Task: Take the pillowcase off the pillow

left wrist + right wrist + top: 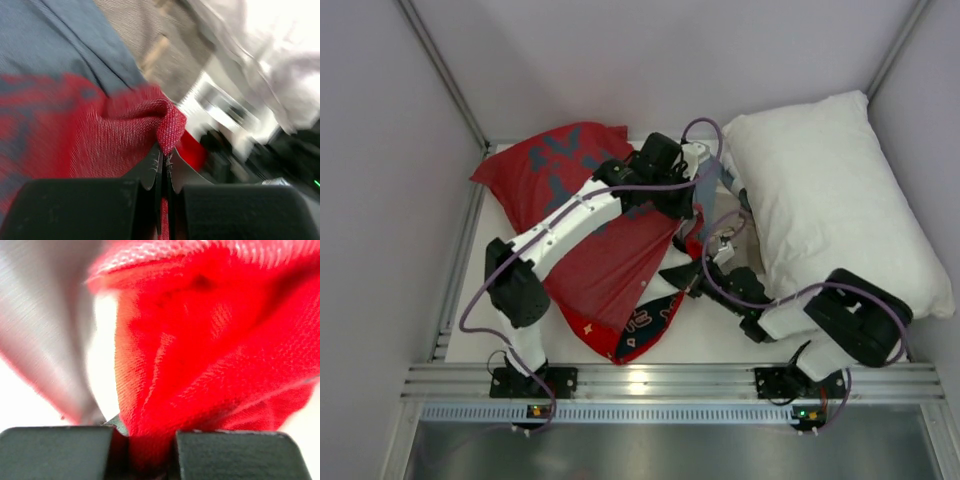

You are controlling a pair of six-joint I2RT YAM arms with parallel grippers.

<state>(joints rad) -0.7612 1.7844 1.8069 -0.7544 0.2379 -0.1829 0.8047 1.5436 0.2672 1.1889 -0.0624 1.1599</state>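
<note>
The red pillowcase [590,270] lies spread on the left and middle part of the table [720,335]. The white pillow [830,190] lies at the right side, bare on all the surface that shows, with its left edge just beside the right border of the case. If some corner of it sits inside the case I cannot tell, because both arms cover that place.

The left gripper [688,203] reaches across the case to its far right border. In its wrist view the fingers [150,172] are pressed together on a small fold of the red fabric. A grey-blue cloth [60,35] shows beyond that fold. The right gripper [685,275] is nearer to the front, on the same border, and its wrist view shows red fabric bunched between the two closed fingers [220,452].

So, in my judgement, the step in hand is to bring the case over the pillow, and it is far from finished. To do it well, both pinches should stay firm, because each one holds only a thin fold that can slip. The pull should go to the right, toward the pillow, and both arms should move together so that the fabric does not twist. It is better to lift the border a little, so that it does not push the pillow ahead of it. The pillow is near the right wall, so it has little room to move.
</note>
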